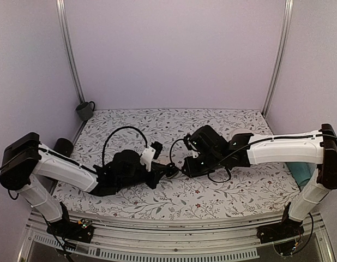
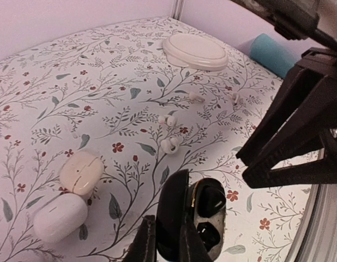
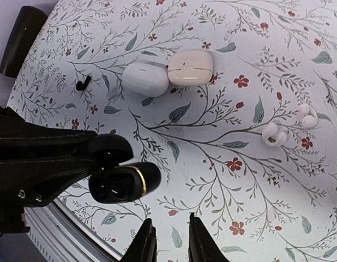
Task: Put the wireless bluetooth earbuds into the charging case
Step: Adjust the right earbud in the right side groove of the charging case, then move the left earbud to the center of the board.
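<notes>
Late stage: one earbud appears seated in the open charging case (image 3: 125,183) and the other still lies on the table, so what seems left is inserting that one and shutting the lid (image 2: 174,202). The left gripper (image 2: 166,245) clamps the case, lid upright between its jaws, above the table at centre. The right gripper (image 3: 169,232), fingers narrowly parted and empty, hangs just beside the case, which lies outside its jaws.

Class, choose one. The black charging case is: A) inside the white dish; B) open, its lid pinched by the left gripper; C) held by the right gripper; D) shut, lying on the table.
B: the charging case gapes open, its lid pinched in the left gripper.
</notes>
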Controlling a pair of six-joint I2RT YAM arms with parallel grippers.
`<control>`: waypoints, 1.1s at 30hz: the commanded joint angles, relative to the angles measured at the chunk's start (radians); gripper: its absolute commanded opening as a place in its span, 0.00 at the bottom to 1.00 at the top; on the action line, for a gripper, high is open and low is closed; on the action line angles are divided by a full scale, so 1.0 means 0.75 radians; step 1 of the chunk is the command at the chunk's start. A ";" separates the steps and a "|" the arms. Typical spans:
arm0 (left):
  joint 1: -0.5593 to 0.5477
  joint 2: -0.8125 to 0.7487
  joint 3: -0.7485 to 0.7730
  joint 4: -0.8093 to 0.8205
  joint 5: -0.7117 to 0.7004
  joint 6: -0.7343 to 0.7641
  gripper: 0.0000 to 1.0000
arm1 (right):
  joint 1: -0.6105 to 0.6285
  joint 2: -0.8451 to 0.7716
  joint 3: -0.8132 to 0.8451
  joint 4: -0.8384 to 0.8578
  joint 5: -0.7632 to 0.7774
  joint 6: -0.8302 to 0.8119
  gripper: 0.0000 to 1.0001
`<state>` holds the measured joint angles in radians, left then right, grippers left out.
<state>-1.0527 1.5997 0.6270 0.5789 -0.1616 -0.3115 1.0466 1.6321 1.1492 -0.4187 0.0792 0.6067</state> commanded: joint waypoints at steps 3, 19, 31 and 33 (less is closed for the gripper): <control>0.115 -0.215 -0.096 -0.147 -0.132 -0.058 0.00 | -0.024 0.028 0.064 0.096 0.025 0.054 0.28; 0.678 -0.281 -0.379 -0.189 -0.166 -0.149 0.00 | -0.076 0.272 0.248 0.210 -0.141 -0.067 0.31; 0.602 -0.263 -0.301 -0.367 -0.076 -0.139 0.00 | -0.104 0.198 0.149 0.264 -0.204 -0.135 0.31; 0.544 -0.273 -0.294 -0.406 -0.089 -0.185 0.00 | -0.103 0.180 0.126 0.272 -0.206 -0.139 0.31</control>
<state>-0.5762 1.4185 0.3813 0.3519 -0.2436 -0.4152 0.9783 1.8240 1.2766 -0.2497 -0.0586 0.5255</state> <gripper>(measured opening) 0.112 0.314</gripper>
